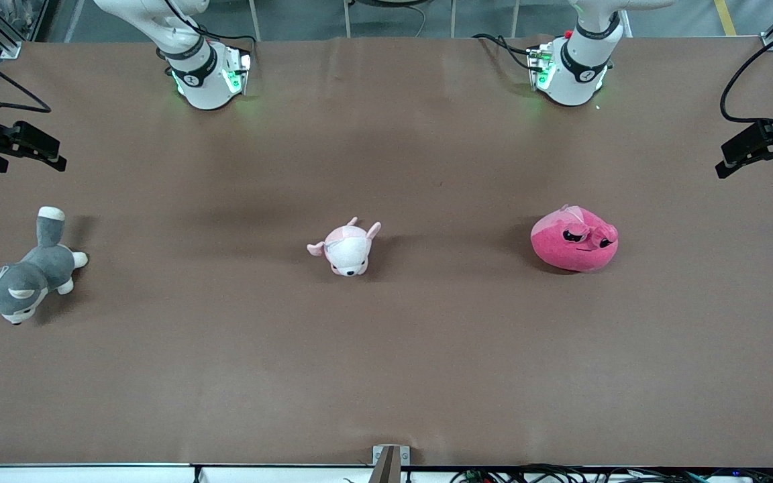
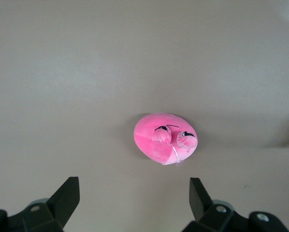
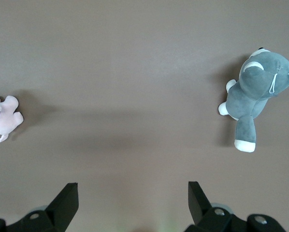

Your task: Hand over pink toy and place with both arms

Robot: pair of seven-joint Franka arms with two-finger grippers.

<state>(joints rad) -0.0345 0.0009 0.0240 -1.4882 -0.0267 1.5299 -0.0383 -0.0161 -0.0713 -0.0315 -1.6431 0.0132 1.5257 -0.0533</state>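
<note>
The pink toy (image 1: 575, 239) is a round hot-pink plush with angry black eyes. It lies on the brown table toward the left arm's end. In the left wrist view the pink toy (image 2: 165, 138) sits ahead of my left gripper (image 2: 135, 193), which is open, empty and high above the table. My right gripper (image 3: 133, 193) is open and empty too, high over bare table at the right arm's end. In the front view the left gripper (image 1: 752, 164) and right gripper (image 1: 29, 161) hang at the two ends of the table.
A small pale pink-and-white plush (image 1: 345, 247) lies mid-table, also in the right wrist view (image 3: 3, 117). A grey-and-white husky plush (image 1: 24, 275) lies at the right arm's end, also in the right wrist view (image 3: 254, 99). Both arm bases (image 1: 207, 74) stand along the table's edge farthest from the front camera.
</note>
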